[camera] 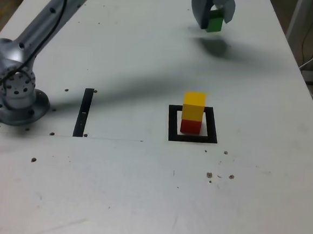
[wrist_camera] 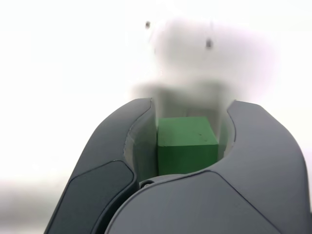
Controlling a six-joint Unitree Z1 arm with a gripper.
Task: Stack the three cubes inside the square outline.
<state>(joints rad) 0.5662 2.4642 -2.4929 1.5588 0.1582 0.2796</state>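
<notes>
A yellow cube (camera: 194, 105) sits on a red cube (camera: 190, 125), and the two stand as a stack inside the black square outline (camera: 174, 125) near the table's middle. At the far side of the table my gripper (camera: 212, 19) is shut on the green cube (camera: 215, 22), which hangs lifted above its shadow. In the wrist view the green cube (wrist_camera: 186, 144) fills the space between the two dark jaws, and my gripper (wrist_camera: 190, 122) clamps it from both sides.
A thin black strip (camera: 84, 111) lies on the table at the exterior view's left of the outline. The arm's base (camera: 16, 92) stands at the left edge. Small dark specks dot the pale tabletop (camera: 140, 191).
</notes>
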